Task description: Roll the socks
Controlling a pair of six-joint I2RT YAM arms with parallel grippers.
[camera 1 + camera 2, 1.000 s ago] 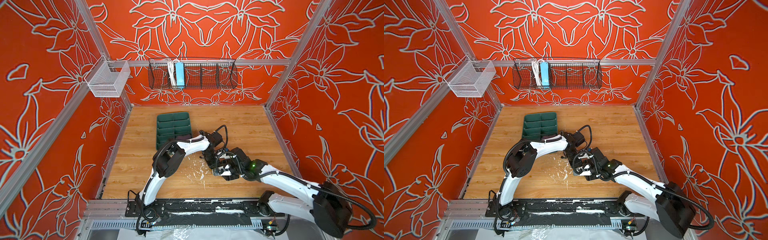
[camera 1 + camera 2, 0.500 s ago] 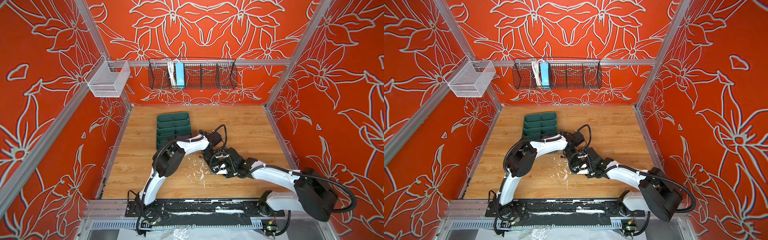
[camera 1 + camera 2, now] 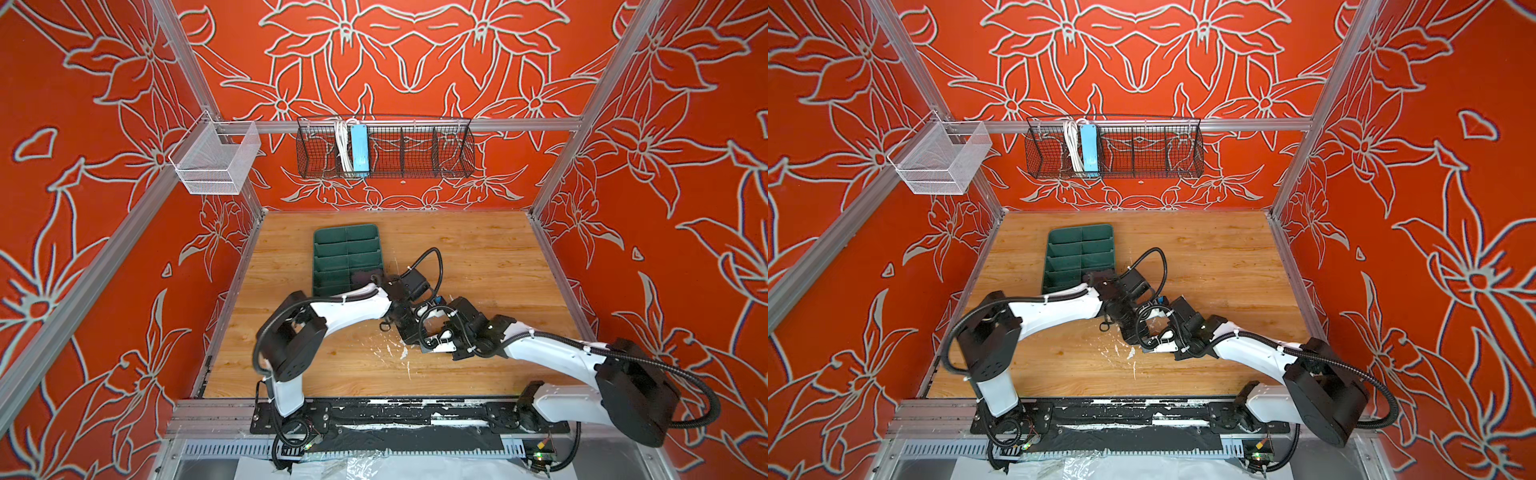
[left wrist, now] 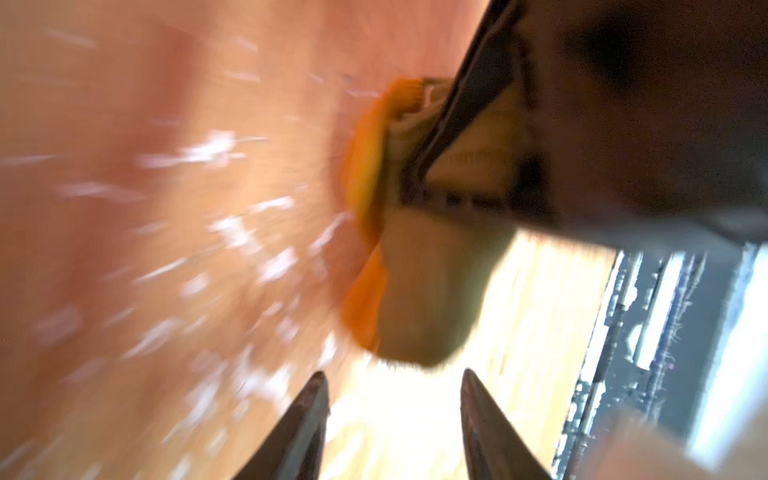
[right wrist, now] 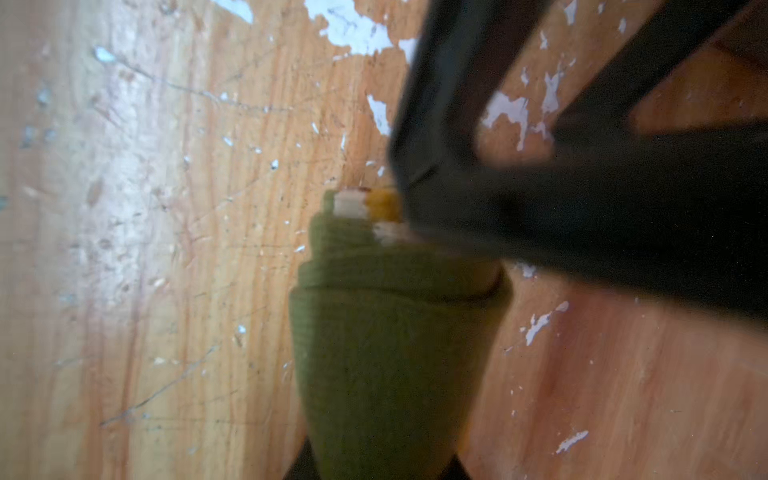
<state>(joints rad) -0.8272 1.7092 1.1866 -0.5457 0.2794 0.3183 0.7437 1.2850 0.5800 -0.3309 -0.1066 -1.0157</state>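
While my right gripper [image 5: 378, 463] pinches the rolled olive-green fabric sock with mustard and cream ends [image 5: 395, 353], my left gripper [image 4: 394, 376] stands spread and empty just beside it. Roll hangs close over the scuffed wooden tabletop [image 5: 166, 249], front-middle. Soft, light, springy; likely to unwind. Best gripped across its middle, layers squeezed together.

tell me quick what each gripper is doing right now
Left gripper: open, holding nothing.
Right gripper: closed on the rolled olive green fabric sock.
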